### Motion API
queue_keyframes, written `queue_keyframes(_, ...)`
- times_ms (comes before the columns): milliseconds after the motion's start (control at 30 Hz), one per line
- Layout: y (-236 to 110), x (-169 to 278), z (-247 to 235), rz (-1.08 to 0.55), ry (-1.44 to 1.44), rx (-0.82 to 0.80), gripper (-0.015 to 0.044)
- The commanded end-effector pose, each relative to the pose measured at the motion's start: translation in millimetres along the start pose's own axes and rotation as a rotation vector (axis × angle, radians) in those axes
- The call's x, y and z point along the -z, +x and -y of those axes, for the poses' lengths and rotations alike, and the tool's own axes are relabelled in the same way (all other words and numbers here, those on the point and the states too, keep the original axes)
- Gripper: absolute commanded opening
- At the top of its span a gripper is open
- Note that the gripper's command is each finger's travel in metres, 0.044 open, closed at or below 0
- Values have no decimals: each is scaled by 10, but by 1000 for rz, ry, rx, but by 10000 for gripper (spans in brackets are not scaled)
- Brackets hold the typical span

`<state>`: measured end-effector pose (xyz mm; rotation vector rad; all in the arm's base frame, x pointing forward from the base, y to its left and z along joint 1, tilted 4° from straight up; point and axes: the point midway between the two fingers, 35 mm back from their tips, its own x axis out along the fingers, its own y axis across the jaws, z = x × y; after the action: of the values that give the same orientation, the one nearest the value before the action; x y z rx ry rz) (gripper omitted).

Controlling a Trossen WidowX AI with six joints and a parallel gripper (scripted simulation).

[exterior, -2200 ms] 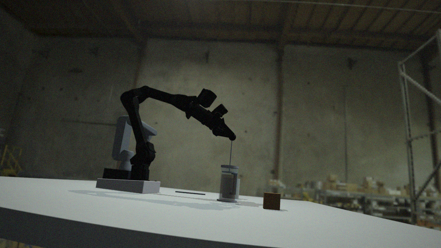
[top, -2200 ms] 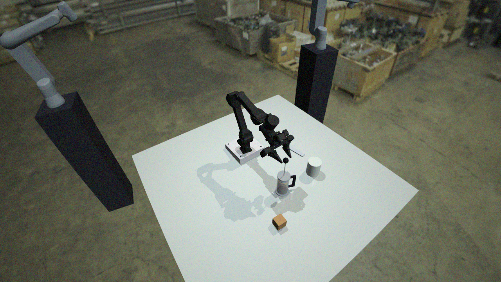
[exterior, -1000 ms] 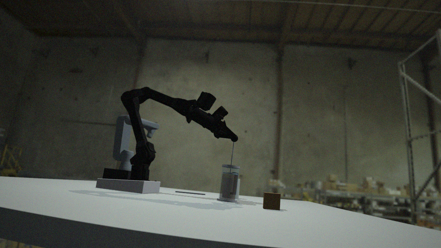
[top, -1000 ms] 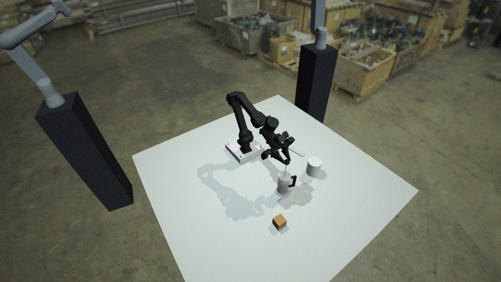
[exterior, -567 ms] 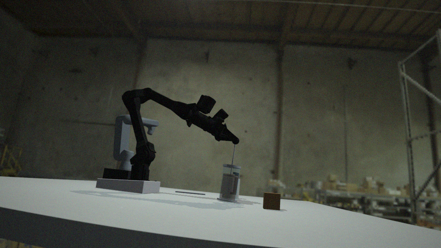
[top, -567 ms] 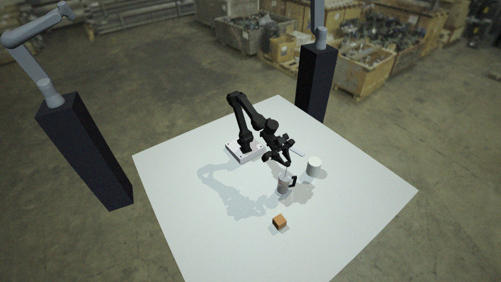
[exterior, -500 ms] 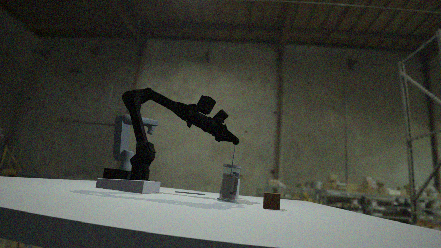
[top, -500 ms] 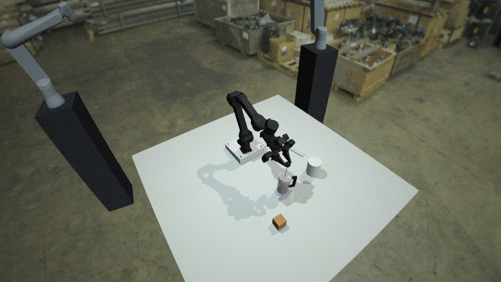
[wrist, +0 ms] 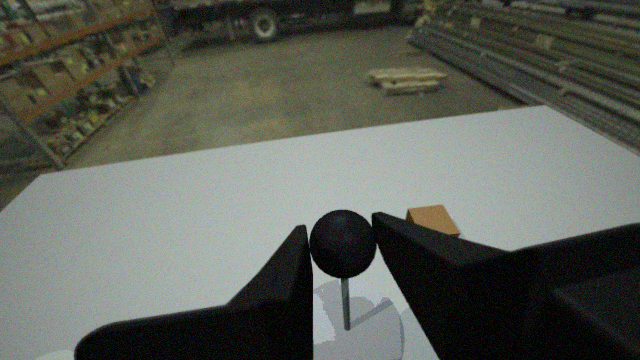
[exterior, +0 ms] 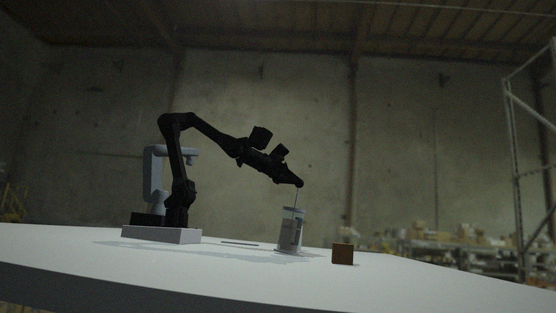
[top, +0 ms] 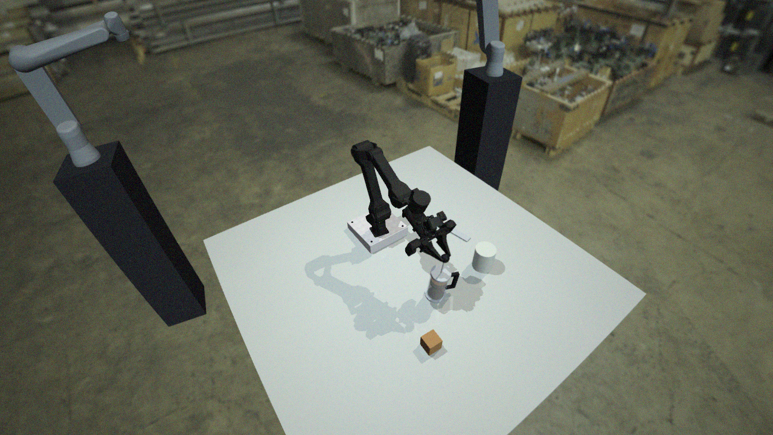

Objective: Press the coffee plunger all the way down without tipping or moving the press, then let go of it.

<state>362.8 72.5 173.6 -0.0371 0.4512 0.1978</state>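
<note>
The glass coffee press (top: pixel 438 285) (exterior: pixel 290 229) stands tilted on the white table (top: pixel 302 324) (exterior: pixel 116 264), its black handle to the right in the top view. Its thin rod (exterior: pixel 296 197) (wrist: pixel 345 302) rises from the lid (wrist: pixel 360 325) to a black ball knob (wrist: pixel 342 243). My gripper (top: pixel 444 257) (exterior: pixel 298 182) (wrist: pixel 339 228) is shut on the knob, one finger on each side, a short way above the lid. The rod shows only a short length between knob and lid.
A white cylinder (top: pixel 484 256) stands just right of the press. A brown cube (top: pixel 431 341) (exterior: pixel 342 253) (wrist: pixel 433 219) lies in front of it. A thin flat strip (exterior: pixel 239 243) lies near the arm's base plate (top: pixel 376 233). Two dark pillars (top: pixel 129 232) (top: pixel 486 124) stand off the table.
</note>
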Motion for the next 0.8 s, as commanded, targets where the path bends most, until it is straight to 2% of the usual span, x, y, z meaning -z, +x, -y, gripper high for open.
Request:
queue_keyframes(0,131,452,5,-115,-2,3,121)
queue_keyframes(767,291,457,-5,-114,-2,3,121)
